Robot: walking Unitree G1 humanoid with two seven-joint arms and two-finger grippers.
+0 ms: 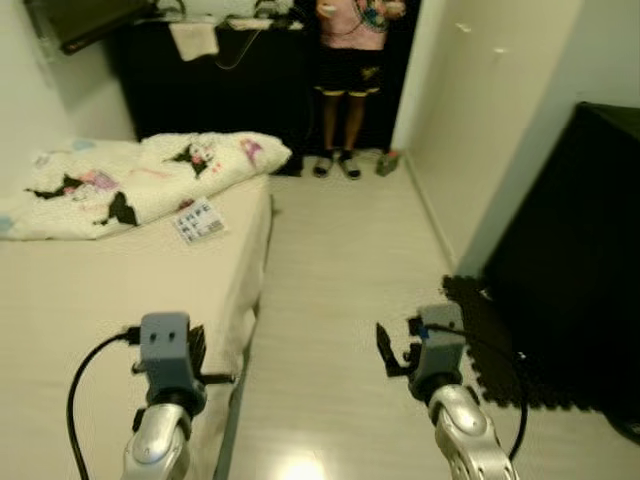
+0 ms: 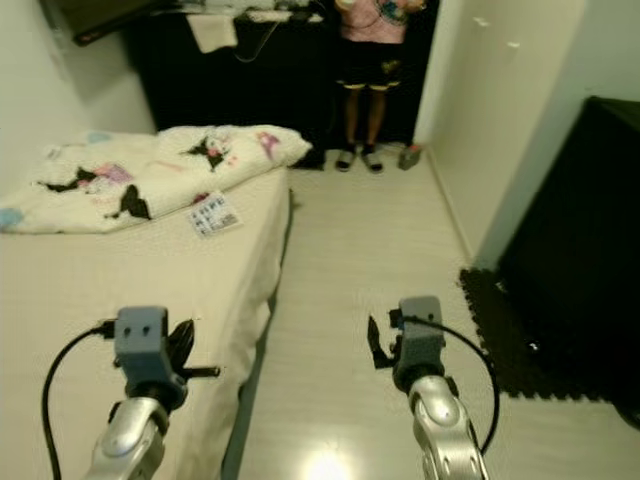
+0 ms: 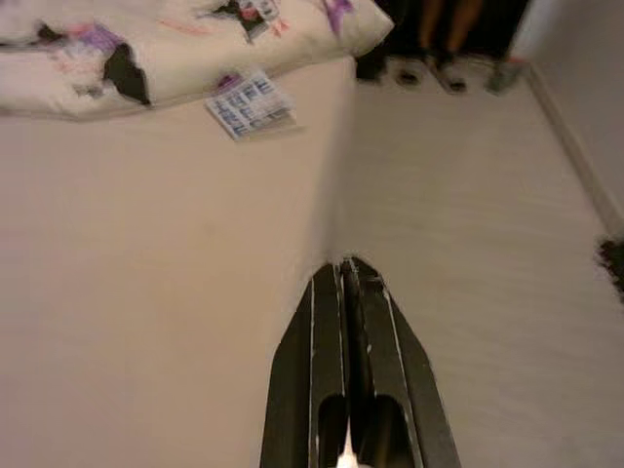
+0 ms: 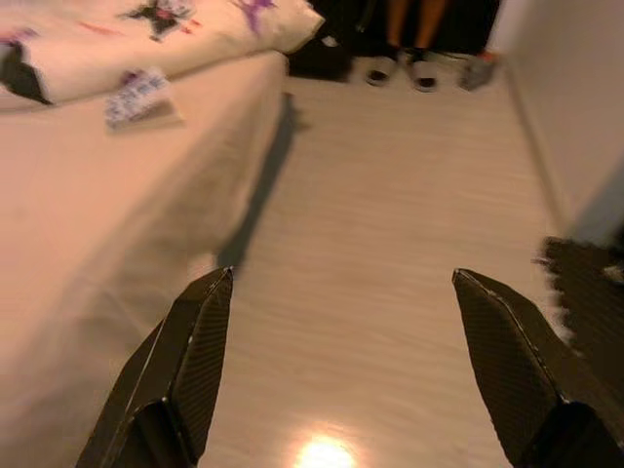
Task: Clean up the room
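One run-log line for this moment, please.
left pincer shut, over bed | right pincer open, over floor | booklet on bed

You have an open lane of pale floor (image 1: 345,270) running toward 12 o'clock. The bed (image 1: 110,290) walls it at 9 o'clock, the black cabinet (image 1: 580,250) and dark mat (image 1: 490,330) at 3 o'clock, and a person's legs (image 1: 340,125) block the far end.

Person (image 1: 348,60) cropped above the chest
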